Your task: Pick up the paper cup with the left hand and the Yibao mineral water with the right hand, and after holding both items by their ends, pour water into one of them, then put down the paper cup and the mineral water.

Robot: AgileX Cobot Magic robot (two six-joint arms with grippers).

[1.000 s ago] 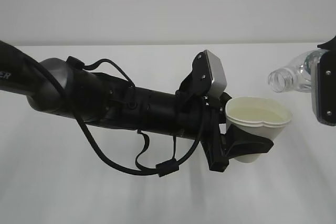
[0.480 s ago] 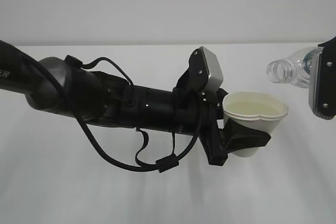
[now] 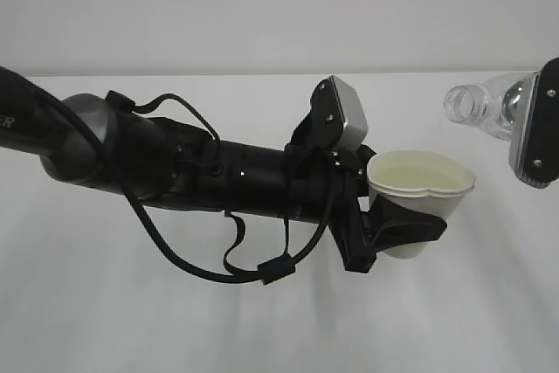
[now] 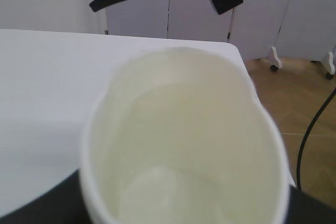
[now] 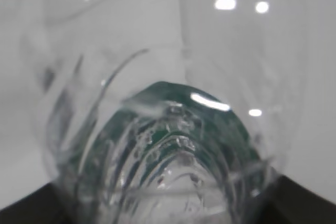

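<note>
White tabletop; black left gripper (image 3: 403, 231) squeezes thin, crushable white paper cup (image 3: 421, 191); right gripper (image 3: 534, 133), two o'clock, clamps slippery clear plastic bottle (image 3: 480, 107).

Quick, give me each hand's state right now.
Left hand: closed on the paper cup, held up off the table.
Right hand: closed on the Yibao mineral water, bottle tipped with its open neck toward the cup.

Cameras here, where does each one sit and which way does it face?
Exterior: in front, slanting down at the white table; shows the black left arm, left gripper, right gripper.
Left wrist: on the left arm, into the small white paper cup.
Right wrist: on the right arm, along the clear ribbed plastic bottle.
Shared: cup, bottle.
</note>
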